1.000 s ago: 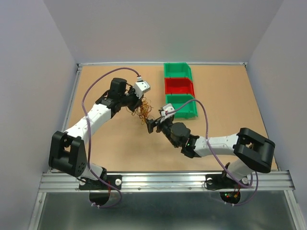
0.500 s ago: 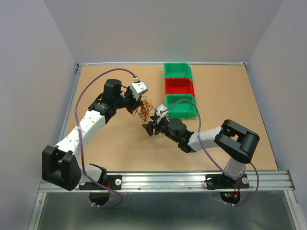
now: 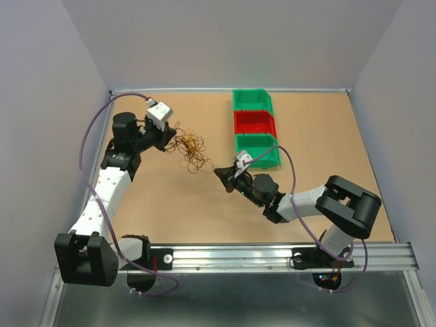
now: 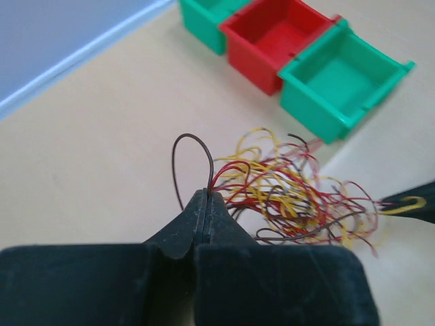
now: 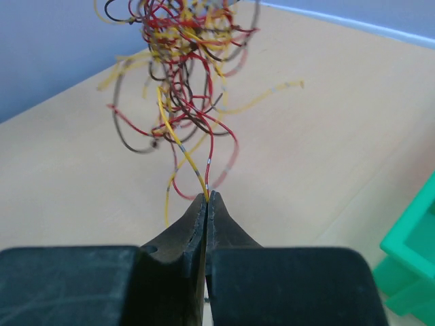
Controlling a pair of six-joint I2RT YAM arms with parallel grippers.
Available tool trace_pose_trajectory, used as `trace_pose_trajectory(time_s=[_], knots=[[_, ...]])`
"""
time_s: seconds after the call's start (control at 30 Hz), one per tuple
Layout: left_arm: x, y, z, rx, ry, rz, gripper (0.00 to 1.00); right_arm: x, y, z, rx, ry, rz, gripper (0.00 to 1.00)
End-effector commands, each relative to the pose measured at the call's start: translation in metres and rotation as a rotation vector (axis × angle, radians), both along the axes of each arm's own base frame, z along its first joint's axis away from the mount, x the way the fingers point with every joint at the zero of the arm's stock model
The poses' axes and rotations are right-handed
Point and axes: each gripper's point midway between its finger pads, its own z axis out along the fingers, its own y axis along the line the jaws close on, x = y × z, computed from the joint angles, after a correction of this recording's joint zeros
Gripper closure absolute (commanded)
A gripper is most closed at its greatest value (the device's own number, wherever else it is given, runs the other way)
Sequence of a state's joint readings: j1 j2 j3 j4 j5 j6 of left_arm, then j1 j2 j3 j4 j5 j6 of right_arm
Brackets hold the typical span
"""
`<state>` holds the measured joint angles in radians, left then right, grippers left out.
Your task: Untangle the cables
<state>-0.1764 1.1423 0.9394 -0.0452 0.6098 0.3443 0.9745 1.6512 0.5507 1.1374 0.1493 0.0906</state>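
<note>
Grips the cables (image 3: 190, 150) in the closed left gripper (image 4: 206, 194), drawn farther left than before. Pinches one yellow strand (image 5: 178, 145) in the right gripper (image 5: 207, 196), open a second ago.

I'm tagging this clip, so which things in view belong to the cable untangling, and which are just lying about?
Part of the job:
cables
left tool, shut on strands at one side of the tangle
right tool, shut on a yellow strand

Just lying about:
far green bin
red bin
near green bin
</note>
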Motion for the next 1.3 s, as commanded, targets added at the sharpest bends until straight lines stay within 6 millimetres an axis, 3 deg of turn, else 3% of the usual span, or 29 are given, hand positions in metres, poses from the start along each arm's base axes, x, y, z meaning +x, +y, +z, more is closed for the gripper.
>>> trace_pose_trajectory(time_s=[0.0,0.07,0.27,0.5,0.53,0.6,0.67,0.7,0.87,0.93,1.1,1.27], knots=[[0.03,0.055,0.035,-0.149,-0.083,0.164,1.0,0.004,-0.025,0.027,0.094,-0.041,-0.098,0.99],[0.039,0.078,0.034,-0.178,-0.085,0.2,1.0,0.0,-0.036,0.031,0.108,-0.045,-0.116,0.99],[0.058,0.098,0.018,-0.203,-0.043,0.248,1.0,-0.012,-0.061,0.042,0.139,-0.064,-0.144,0.99],[0.067,0.142,0.018,-0.293,-0.014,0.35,1.0,-0.039,-0.129,0.071,0.267,-0.121,-0.232,0.99],[0.067,0.147,0.021,-0.299,-0.031,0.36,1.0,-0.048,-0.145,0.092,0.345,-0.156,-0.238,0.99],[0.067,0.155,0.021,-0.302,-0.043,0.388,1.0,-0.053,-0.158,0.077,0.311,-0.127,-0.258,0.99],[0.069,0.16,0.021,-0.3,-0.049,0.412,1.0,-0.061,-0.171,0.09,0.35,-0.146,-0.264,0.99],[0.069,0.161,0.022,-0.3,-0.052,0.42,1.0,-0.061,-0.174,0.084,0.337,-0.135,-0.273,1.0],[0.074,0.191,0.02,-0.349,-0.046,0.505,1.0,-0.069,-0.206,0.097,0.428,-0.156,-0.341,0.99],[0.073,0.209,0.018,-0.376,-0.036,0.533,1.0,-0.07,-0.208,0.092,0.4,-0.14,-0.347,0.99],[0.074,0.206,0.011,-0.382,-0.02,0.481,1.0,-0.078,-0.208,0.097,0.403,-0.155,-0.303,0.99],[0.064,0.193,0.022,-0.365,-0.072,0.441,1.0,-0.087,-0.183,0.096,0.331,-0.16,-0.175,0.99]])
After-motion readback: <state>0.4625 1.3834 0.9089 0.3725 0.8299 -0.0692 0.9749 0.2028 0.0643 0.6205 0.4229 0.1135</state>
